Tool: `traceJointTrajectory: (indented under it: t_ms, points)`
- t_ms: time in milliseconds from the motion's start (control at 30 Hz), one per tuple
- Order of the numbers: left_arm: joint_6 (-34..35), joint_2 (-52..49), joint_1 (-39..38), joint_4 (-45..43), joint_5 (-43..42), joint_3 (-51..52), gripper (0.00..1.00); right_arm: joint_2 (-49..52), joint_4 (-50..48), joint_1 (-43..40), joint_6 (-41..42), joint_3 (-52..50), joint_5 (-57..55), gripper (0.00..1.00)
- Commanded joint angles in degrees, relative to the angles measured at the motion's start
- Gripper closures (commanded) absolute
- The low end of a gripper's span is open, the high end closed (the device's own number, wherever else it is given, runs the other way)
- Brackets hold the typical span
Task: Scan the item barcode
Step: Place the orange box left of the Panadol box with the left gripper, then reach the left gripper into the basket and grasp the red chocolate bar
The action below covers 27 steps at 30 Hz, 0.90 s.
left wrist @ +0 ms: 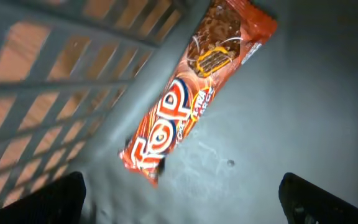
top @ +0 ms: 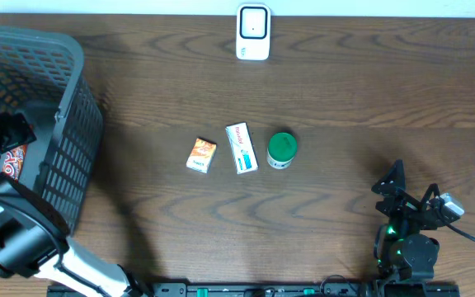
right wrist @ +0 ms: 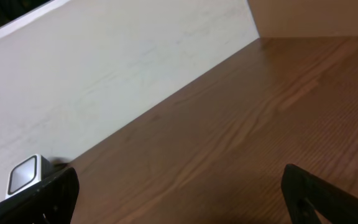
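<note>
A red-orange snack packet (left wrist: pixel 194 87) lies flat on the grey floor of the basket (left wrist: pixel 278 124), just ahead of my left gripper (left wrist: pixel 182 202). That gripper hangs open above the floor with nothing between its fingers. From overhead, a strip of the packet (top: pixel 13 161) shows inside the basket (top: pixel 72 49) beside my left gripper (top: pixel 8 130). The white barcode scanner (top: pixel 253 31) stands at the table's far edge and shows small in the right wrist view as the scanner (right wrist: pixel 25 175). My right gripper (top: pixel 392 183) rests open and empty at the front right, and is also seen as the gripper (right wrist: pixel 182 199).
Three items lie mid-table: an orange box (top: pixel 201 154), a white box (top: pixel 241 148) and a green-lidded jar (top: pixel 282 150). The dark mesh basket fills the left side. A pale wall (right wrist: pixel 104 68) runs behind the table.
</note>
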<state>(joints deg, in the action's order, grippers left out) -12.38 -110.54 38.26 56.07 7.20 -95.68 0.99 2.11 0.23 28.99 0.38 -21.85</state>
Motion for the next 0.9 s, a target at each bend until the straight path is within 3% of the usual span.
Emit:
traceJointTrajectory:
  t_ms: [0, 300, 633, 767, 867]
  points:
    - [-7.34, -2.91, 0.09, -1.62, -0.76, 0.13, 0.01, -0.24, 0.31, -0.98, -0.98, -0.07, -0.17, 0.01]
    - [-9.01, -10.34, 0.2, -3.32, -2.89, 1.11, 0.05, -0.24, 0.28, -0.98, -0.98, -0.07, -0.17, 0.01]
    - [-9.01, -10.8, 3.28, -5.29, -3.21, 1.73, 0.05, -0.24, 0.28, -1.01, -0.96, -0.07, -0.17, 0.01]
    - [-8.92, -11.1, 6.19, -5.62, -7.56, 1.73, 0.05, -0.24, 0.28, -1.01, -0.98, -0.07, -0.17, 0.01]
    - [-8.74, -11.72, 7.72, -5.55, -10.93, 2.08, 0.16, -0.24, 0.31, -0.98, -0.98, -0.07, -0.17, 0.01]
